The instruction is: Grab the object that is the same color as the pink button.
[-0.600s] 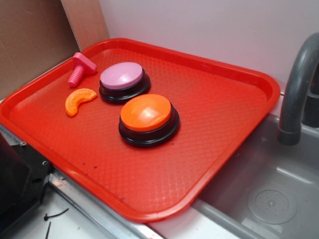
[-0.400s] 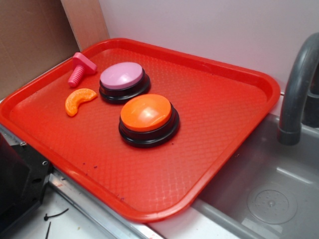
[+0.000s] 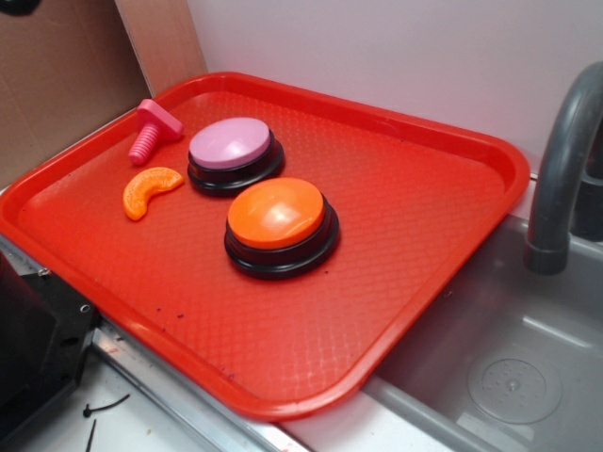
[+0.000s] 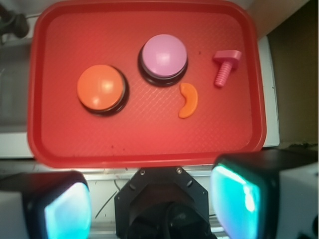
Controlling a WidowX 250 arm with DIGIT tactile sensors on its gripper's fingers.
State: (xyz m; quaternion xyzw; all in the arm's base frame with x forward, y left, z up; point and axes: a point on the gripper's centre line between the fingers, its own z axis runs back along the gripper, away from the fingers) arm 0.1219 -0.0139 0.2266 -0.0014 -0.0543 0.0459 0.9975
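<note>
A red tray (image 3: 415, 217) with a textured floor carries four things. The hot-pink bolt (image 3: 154, 128) lies on its side near the tray's 10 o'clock corner in the exterior view, ribbed shaft pointing down and slightly left, flat head nearest the pink button (image 3: 233, 153). It lies close beside that button without touching it. The button's lilac dome sits on a black base. An orange-topped button (image 3: 280, 224) stands at 5 o'clock of the pink one, and an orange slice-shaped toy (image 3: 149, 190) lies at 6 o'clock of the bolt. A grey faucet (image 3: 562, 179) rises over a sink (image 3: 509, 367) at 3 o'clock.

In the wrist view the pincer (image 4: 154, 199) hangs outside the tray's near rim, its pads (image 4: 234, 196) set wide apart and holding nothing; the bolt is at 1 o'clock of it. No brand, label or writing can be read anywhere.
</note>
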